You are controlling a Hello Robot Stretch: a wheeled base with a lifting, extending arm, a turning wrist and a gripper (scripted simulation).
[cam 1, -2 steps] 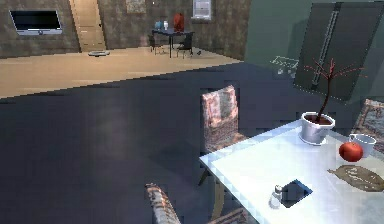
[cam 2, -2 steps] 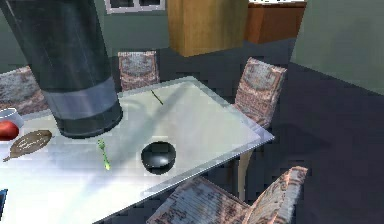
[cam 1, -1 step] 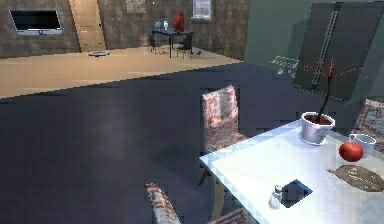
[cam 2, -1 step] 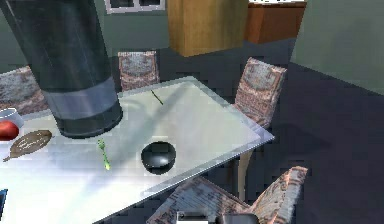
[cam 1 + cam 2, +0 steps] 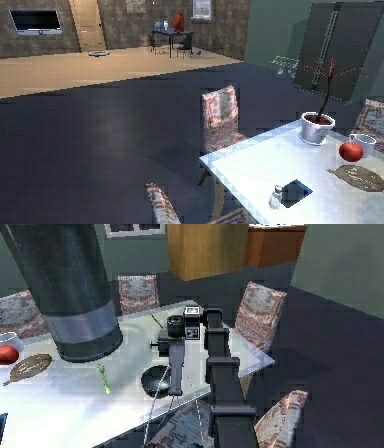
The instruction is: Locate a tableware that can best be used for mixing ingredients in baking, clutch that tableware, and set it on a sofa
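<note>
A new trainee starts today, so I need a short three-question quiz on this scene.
1. True or false: a red apple lies on the white table.
2. In the arm side view, what lies on the table at the gripper? A) a dark bowl B) a yellow kettle C) a blue book
3. Does the gripper hold anything?

Key:
1. True.
2. A.
3. It cannot be told: the dark bowl lies on the table right at the gripper.
</note>
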